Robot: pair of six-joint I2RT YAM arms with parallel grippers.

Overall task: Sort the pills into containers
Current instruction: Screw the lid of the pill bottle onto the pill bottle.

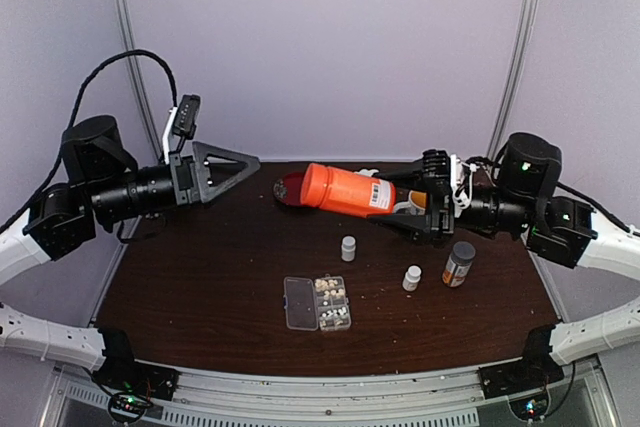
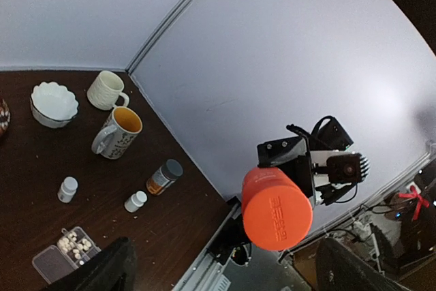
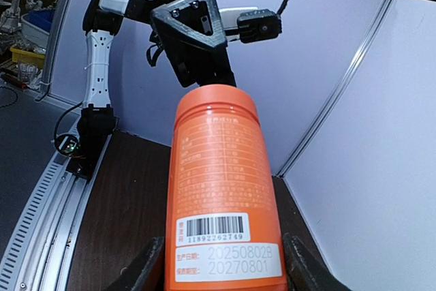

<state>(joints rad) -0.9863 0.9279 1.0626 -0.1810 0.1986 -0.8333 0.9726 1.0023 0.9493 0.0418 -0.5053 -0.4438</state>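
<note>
Grips the orange bottle (image 1: 345, 190) by its base in the right end effector (image 1: 405, 202), sideways above the bench (image 1: 200, 277), presenting its cap (image 2: 277, 212) to the wide-spread left end effector (image 1: 235, 169), probably for unscrewing. Meanwhile, with the pills (image 1: 330, 295) lying in the open pill box (image 1: 300, 305) below.

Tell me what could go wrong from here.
The large orange plastic bottle is held sideways in the right tool; if uncapped like this, its contents could spill wide of the clear plastic pill box. The open left tool might misalign with the cap and knock the bottle loose onto the small white bottles nearby.
</note>
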